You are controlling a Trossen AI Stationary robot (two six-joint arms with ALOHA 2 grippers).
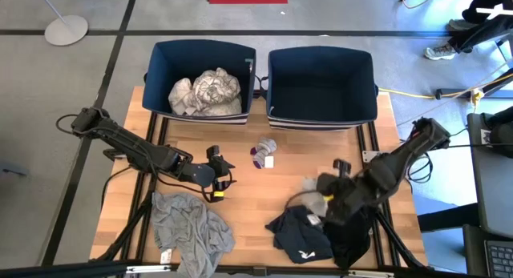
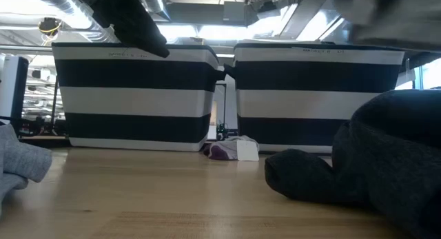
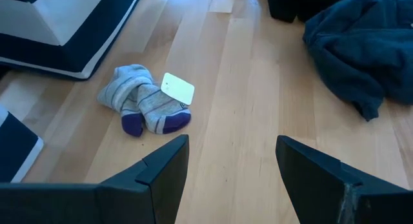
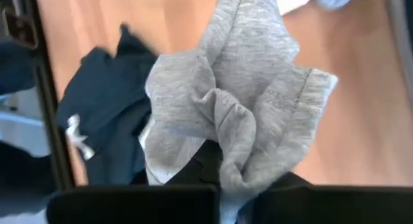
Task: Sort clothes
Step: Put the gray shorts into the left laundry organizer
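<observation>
My right gripper (image 4: 222, 175) is shut on a light grey garment (image 4: 239, 101), above the near right of the table, over a navy garment (image 1: 300, 236) and a black one (image 1: 349, 239). At mid table my left gripper (image 3: 232, 166) stands open and bare, pointing at a pair of grey socks (image 3: 143, 102) with purple toes and a white tag. The socks lie flat before the two navy bins. A grey garment (image 1: 192, 230) lies spread at the near left. White and grey-patterned clothes (image 1: 205, 92) fill the left bin (image 1: 160, 58). My right gripper pinches a bunched fold (image 4: 226, 130) of the light grey garment between its two fingers, in several gathered layers. The fingers come steeply from above. The cloth hangs slack below them (image 1: 311, 199). I cannot tell whether its lower end is clear of the clothes underneath.
The right bin (image 1: 321, 110) stands beside the left one at the table's far edge, with nothing showing inside. Bare wood lies between the socks and both grippers. The table's black frame rails (image 1: 373, 150) run along its right side.
</observation>
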